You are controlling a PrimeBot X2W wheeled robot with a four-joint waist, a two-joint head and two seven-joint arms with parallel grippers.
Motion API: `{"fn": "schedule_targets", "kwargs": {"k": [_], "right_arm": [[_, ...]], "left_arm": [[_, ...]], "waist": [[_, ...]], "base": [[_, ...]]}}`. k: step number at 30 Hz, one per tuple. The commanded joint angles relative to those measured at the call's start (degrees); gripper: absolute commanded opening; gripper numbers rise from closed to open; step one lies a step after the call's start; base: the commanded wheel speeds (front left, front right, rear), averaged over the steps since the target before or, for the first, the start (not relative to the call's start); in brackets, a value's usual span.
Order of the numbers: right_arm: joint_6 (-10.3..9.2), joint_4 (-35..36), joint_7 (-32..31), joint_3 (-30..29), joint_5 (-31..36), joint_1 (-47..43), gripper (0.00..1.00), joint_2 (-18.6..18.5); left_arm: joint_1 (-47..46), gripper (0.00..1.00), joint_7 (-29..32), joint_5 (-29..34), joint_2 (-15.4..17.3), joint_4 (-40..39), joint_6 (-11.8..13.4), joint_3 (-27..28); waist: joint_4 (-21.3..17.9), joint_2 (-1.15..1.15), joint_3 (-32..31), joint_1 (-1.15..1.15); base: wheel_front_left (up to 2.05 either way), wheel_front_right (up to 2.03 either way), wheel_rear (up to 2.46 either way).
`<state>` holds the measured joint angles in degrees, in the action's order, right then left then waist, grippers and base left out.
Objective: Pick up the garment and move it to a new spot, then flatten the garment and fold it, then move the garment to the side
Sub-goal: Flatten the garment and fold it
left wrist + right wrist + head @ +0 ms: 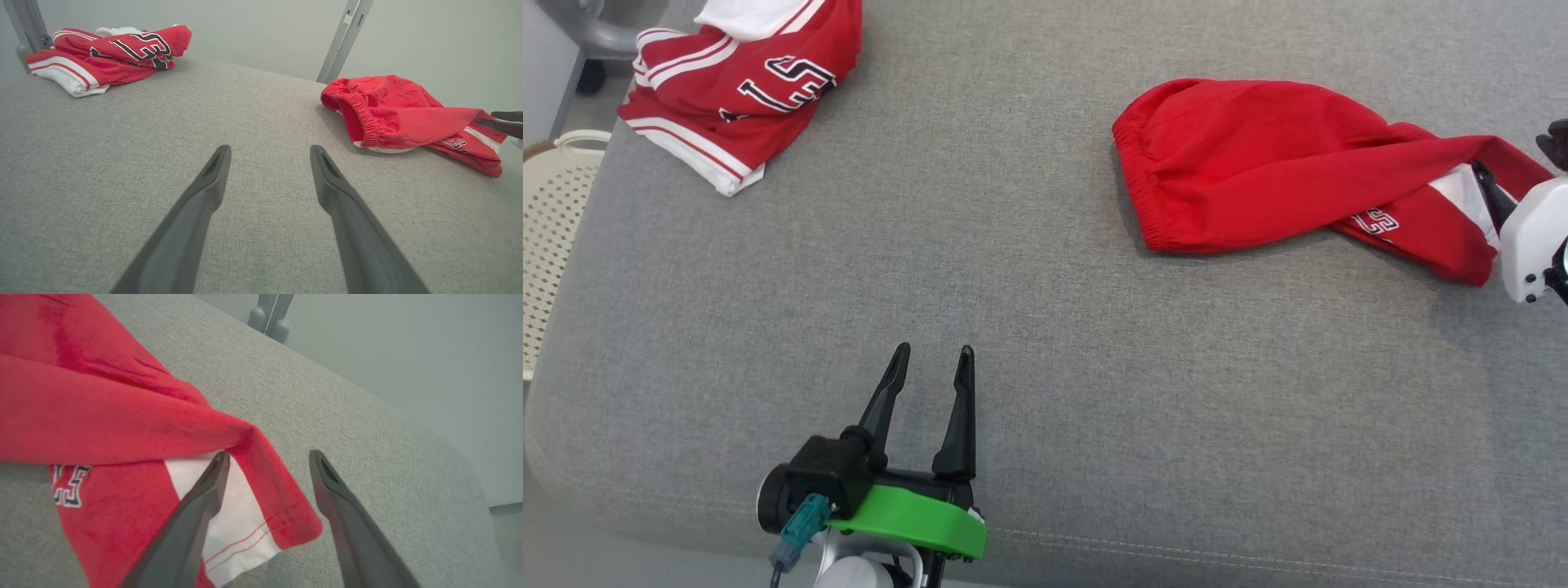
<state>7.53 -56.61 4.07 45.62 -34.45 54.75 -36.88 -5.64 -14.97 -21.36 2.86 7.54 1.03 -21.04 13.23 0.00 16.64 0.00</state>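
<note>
The garment (1258, 155), a pair of red shorts with a white side panel and a black-and-white logo, lies crumpled on the right of the grey padded table (1013, 286), waistband toward the middle. It also shows in the left wrist view (392, 110). My right gripper (1521, 167) stands open at the shorts' right end. In the right wrist view the red hem corner (286, 514) lies between the spread fingers of my right gripper (268, 455), and the cloth rests on the table. My left gripper (934, 353) hovers open and empty near the front edge (269, 151).
A red and white jersey pile (743, 90) sits at the table's far left corner (106, 53). A cream perforated basket (551, 212) stands off the left edge. Grey frame posts (345, 36) rise behind the table. The table's right edge curves down just beyond my right gripper.
</note>
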Motion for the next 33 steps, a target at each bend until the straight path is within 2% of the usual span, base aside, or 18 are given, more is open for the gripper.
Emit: {"fn": "schedule_targets", "kwargs": {"k": [1, 8, 14, 20, 27, 33], "right_arm": [[-0.08, 0.78, 1.21, 1.06, -0.77, -0.73, 1.00, -0.31], [-0.08, 6.42, 6.65, 4.53, -4.69, -2.81, 1.00, -1.95], [-0.08, 13.24, 10.82, 2.03, -6.60, -7.67, 1.00, 0.61], [-0.08, 21.29, 11.21, -3.87, -2.94, -12.19, 1.00, 3.85], [-0.08, 32.36, 11.25, -12.32, 5.52, -19.26, 1.00, 8.41], [-0.08, 36.47, 11.25, -15.82, 8.78, -22.26, 1.00, 9.79]], "left_arm": [[0.26, 1.00, -0.22, 0.52, 0.05, -0.48, 0.07, 0.15], [0.68, 1.00, -0.22, 0.22, 0.09, 0.58, -1.37, 0.27], [-5.34, 1.00, -0.17, 2.53, 0.39, 8.94, -4.93, -2.38], [-14.05, 1.00, -0.18, 5.00, 1.56, 21.50, -6.46, -3.85], [-25.08, 1.00, -0.17, 9.92, 3.62, 36.87, -5.93, -5.23], [-29.44, 1.00, -0.18, 11.52, 3.67, 40.04, -5.31, -5.17]], "waist": [[-2.20, 0.00, -1.65, 0.00], [-8.12, 0.00, -4.83, 0.00], [-14.83, 0.00, -6.74, 0.00], [-19.90, 0.00, -5.47, 0.00], [-24.51, 0.00, -1.75, 0.00], [-25.98, 0.00, 0.18, 0.00]], "base": [[0.00, 0.00, 0.00], [0.00, 0.00, 0.00], [0.00, 0.00, 0.00], [0.00, 0.00, 0.00], [0.00, 0.00, 0.00], [0.00, 0.00, 0.00]]}}
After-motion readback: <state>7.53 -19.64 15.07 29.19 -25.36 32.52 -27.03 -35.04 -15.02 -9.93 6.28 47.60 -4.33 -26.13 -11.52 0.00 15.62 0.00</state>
